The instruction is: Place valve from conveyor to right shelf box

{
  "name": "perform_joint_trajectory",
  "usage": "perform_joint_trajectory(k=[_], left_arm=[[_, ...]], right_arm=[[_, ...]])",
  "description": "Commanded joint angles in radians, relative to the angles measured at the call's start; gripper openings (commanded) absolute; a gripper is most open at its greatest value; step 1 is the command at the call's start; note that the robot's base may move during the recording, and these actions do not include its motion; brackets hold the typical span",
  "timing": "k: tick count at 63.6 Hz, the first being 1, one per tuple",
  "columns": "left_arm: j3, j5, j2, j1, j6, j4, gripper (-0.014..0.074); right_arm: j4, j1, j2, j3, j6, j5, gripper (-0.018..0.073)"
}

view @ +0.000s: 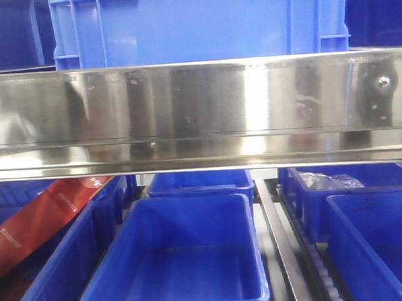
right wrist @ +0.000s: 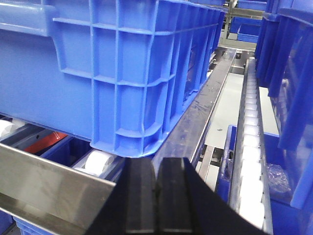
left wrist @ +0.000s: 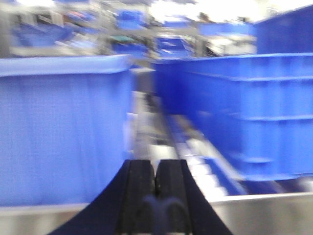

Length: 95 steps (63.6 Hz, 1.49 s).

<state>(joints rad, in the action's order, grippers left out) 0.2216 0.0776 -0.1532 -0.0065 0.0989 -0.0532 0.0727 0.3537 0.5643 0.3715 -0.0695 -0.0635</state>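
The valve is out of view in every frame. My left gripper [left wrist: 156,169] is shut, its black pads touching, and points between two blue boxes in a blurred view. Shut as well, with nothing between its pads, my right gripper [right wrist: 156,166] sits just in front of a big blue crate [right wrist: 122,73] on white rollers. Neither gripper shows in the front view. On the lower shelf, a blue box [view: 385,249] sits at the right and an empty one [view: 180,259] in the middle. I cannot tell which is the right shelf box.
A polished steel shelf rail [view: 199,117] crosses the front view, with a blue crate [view: 194,23] on top. A red package [view: 43,219] lies in the lower left box. A clear plastic bag [view: 331,181] lies in a back right box. A roller track [right wrist: 252,127] runs beside the right gripper.
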Motion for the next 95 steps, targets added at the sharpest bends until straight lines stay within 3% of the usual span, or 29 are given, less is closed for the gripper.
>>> perform_joint_trajectory(k=[1, 9, 13, 87, 95], left_arm=[[-0.072, 0.003, 0.091, 0.044, -0.005, 0.006, -0.0111], [-0.173, 0.000, 0.153, 0.070, -0.005, 0.006, -0.0111], [-0.222, -0.056, 0.153, 0.070, -0.005, 0.006, -0.0111], [-0.222, -0.050, 0.153, 0.070, -0.005, 0.006, -0.0111], [-0.222, -0.050, 0.153, 0.070, -0.005, 0.006, -0.0111]], right_arm=[[-0.009, -0.005, -0.005, -0.002, 0.001, 0.021, -0.0156], [-0.009, -0.005, -0.005, -0.002, 0.001, 0.021, -0.0156], [-0.009, -0.005, -0.005, -0.002, 0.001, 0.021, -0.0156], [-0.009, -0.005, -0.013, -0.002, 0.001, 0.031, -0.0156], [-0.009, -0.063, -0.075, -0.002, 0.001, -0.006, -0.0156]])
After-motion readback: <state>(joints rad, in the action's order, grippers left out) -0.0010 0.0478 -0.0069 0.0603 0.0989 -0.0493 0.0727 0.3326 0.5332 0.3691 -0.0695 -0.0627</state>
